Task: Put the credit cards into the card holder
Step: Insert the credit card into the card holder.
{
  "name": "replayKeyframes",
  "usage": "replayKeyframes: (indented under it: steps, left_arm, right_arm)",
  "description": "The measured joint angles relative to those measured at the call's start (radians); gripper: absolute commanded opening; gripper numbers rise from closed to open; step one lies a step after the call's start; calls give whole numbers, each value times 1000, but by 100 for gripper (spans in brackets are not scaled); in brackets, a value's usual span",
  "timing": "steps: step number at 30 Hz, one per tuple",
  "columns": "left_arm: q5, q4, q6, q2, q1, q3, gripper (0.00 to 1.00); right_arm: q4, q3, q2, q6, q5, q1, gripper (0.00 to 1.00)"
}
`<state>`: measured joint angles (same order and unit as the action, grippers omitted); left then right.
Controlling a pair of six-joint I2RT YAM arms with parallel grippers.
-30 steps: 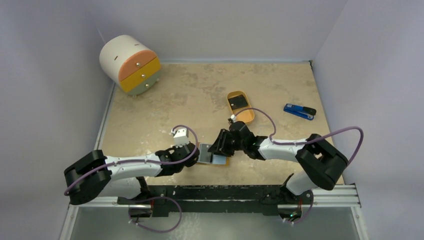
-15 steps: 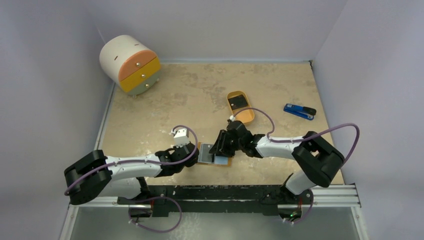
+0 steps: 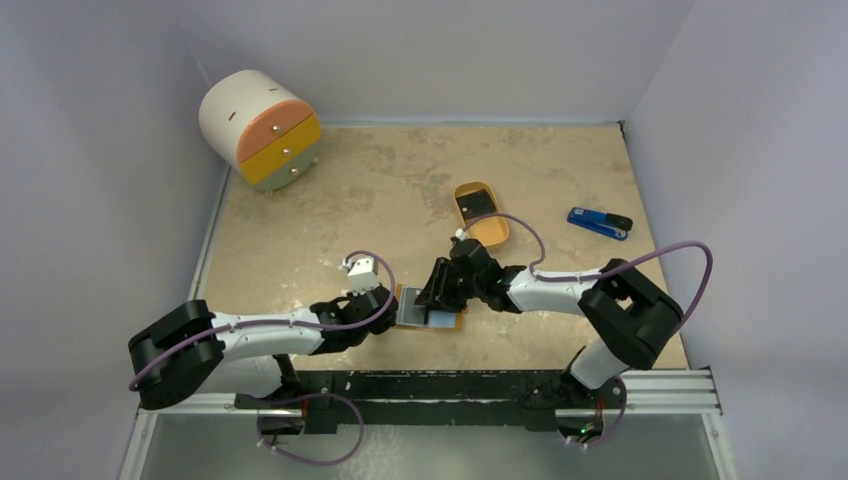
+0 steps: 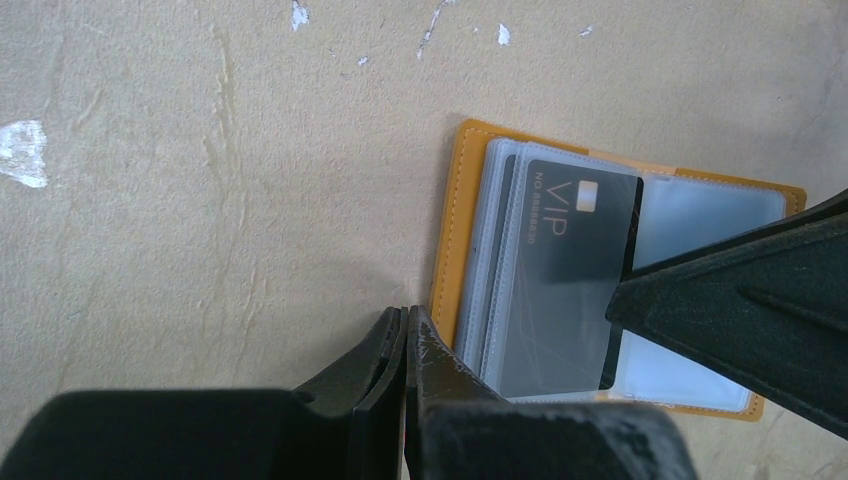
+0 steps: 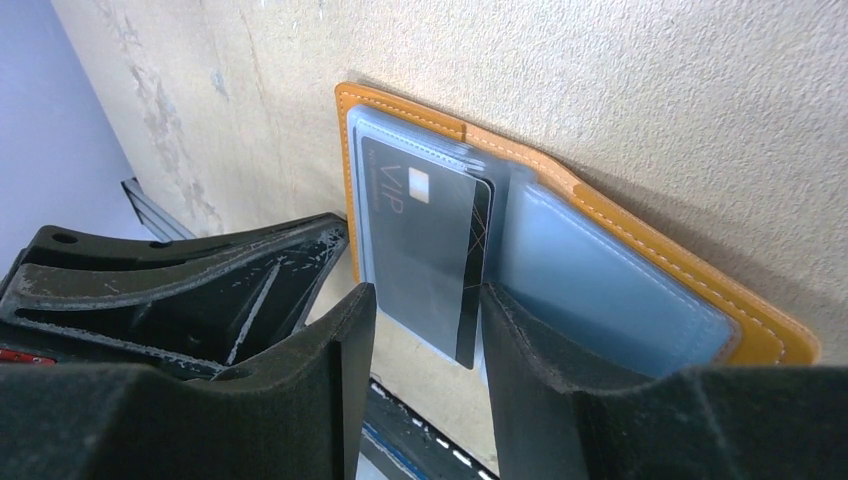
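The card holder point(image 3: 447, 322) lies open on the table, orange outside point(image 4: 455, 230), with pale blue-grey clear sleeves. A black credit card point(image 4: 570, 280) marked VIP sits mostly inside the left sleeve, its right edge sticking out point(image 5: 420, 250). My right gripper point(image 5: 425, 320) is open over that edge, one finger on each side point(image 3: 432, 290). My left gripper point(image 4: 408, 318) is shut, its tips at the holder's left rim point(image 3: 385, 305). Another dark credit card point(image 3: 477, 205) lies in an orange oval tray.
The orange oval tray point(image 3: 490, 232) sits just beyond the right gripper. A blue-and-black gadget point(image 3: 600, 222) lies at the right. A white round drawer unit point(image 3: 262, 128) stands at the back left. Grey walls enclose the table.
The right arm has dipped a little over the holder, and its jaws stand slightly wider. The left arm and the holder have stayed put.
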<state>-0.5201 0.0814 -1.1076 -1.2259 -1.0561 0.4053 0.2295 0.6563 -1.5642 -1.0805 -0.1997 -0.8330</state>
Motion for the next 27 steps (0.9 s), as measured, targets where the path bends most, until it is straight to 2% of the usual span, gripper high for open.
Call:
replayKeyframes:
  steps: [19,27]
  left_arm:
    - [24,-57,19,-19,0,-5,0]
    - [17,-19,16,7,-1,-5,0]
  right_arm:
    - [-23,35,-20,26,3,-5,45]
    - [-129,64,18,57,27,-10,48]
